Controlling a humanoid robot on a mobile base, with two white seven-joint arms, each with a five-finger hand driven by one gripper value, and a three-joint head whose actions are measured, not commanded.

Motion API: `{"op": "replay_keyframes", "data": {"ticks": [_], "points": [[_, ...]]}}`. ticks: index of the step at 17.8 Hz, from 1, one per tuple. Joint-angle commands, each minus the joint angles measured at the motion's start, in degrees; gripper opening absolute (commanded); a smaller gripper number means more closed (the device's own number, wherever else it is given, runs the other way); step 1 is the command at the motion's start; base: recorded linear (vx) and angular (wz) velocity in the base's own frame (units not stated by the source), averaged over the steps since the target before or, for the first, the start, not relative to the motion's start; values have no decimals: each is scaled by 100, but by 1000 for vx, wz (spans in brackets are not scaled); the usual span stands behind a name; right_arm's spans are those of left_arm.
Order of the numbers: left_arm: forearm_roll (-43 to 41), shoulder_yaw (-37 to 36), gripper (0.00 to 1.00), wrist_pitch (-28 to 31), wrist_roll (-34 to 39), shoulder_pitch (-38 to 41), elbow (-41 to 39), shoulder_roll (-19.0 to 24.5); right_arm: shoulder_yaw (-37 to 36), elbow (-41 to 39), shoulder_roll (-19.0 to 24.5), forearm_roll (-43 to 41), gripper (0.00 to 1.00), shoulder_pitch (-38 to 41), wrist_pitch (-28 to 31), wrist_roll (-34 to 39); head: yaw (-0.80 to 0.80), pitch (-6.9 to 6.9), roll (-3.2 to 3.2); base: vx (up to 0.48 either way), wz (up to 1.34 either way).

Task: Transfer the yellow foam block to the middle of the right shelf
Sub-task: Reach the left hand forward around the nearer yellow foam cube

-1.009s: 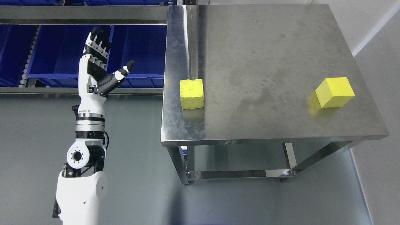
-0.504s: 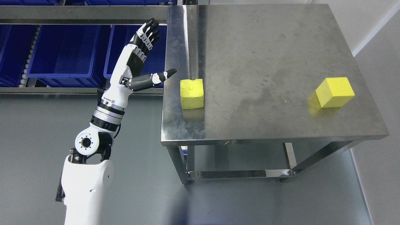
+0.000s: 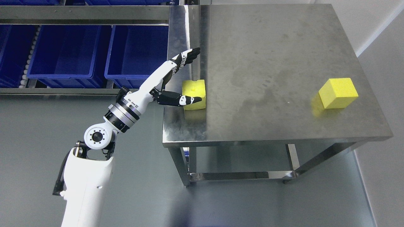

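The left robot hand reaches in from the lower left over the near-left part of the steel counter. Its fingers are stretched out straight and spread well away from the thumb, so the robot hand is wide open and grips nothing. The fingers point up and to the right above the counter's left edge, while the thumb lies across the front face of the yellow foam block; whether the thumb actually touches the block I cannot tell from here.

That yellow foam block sits on the counter close to its left edge, nearer the front than the back, flat on its base, with a small notch in its top edge. A second yellow block rests on the same counter well apart from the first, near the right edge, turned slightly at an angle.

To the left of the counter, lower down, two blue bins stand side by side on a metal rack. The floor below is plain grey.
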Motion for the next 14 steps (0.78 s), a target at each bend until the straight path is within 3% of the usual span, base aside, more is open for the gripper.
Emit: {"op": "replay_keyframes", "data": {"ticks": [1, 6, 10, 13, 14], "points": [[-737, -428, 100, 197, -117, -176, 77, 295, 0, -100, -100, 18, 100, 9, -10, -1, 0, 0, 0, 0, 0], [-1730, -788, 100, 303, -153, -439, 402, 242, 0, -100, -100, 18, 100, 9, -1, -1, 0, 0, 0, 0, 0], [-1819, -972, 100, 338, -153, -668, 771, 181, 0, -100, -100, 18, 100, 9, -1, -1, 0, 0, 0, 0, 0], [-1811, -1104, 86, 294, -266, -677, 815, 14, 0, -100, -100, 18, 100, 9, -10, -1, 0, 0, 0, 0, 0], [-1819, -1148, 75, 277, -328, -677, 911, -99, 0, -100, -100, 18, 100, 9, -1, -1, 0, 0, 0, 0, 0]]}}
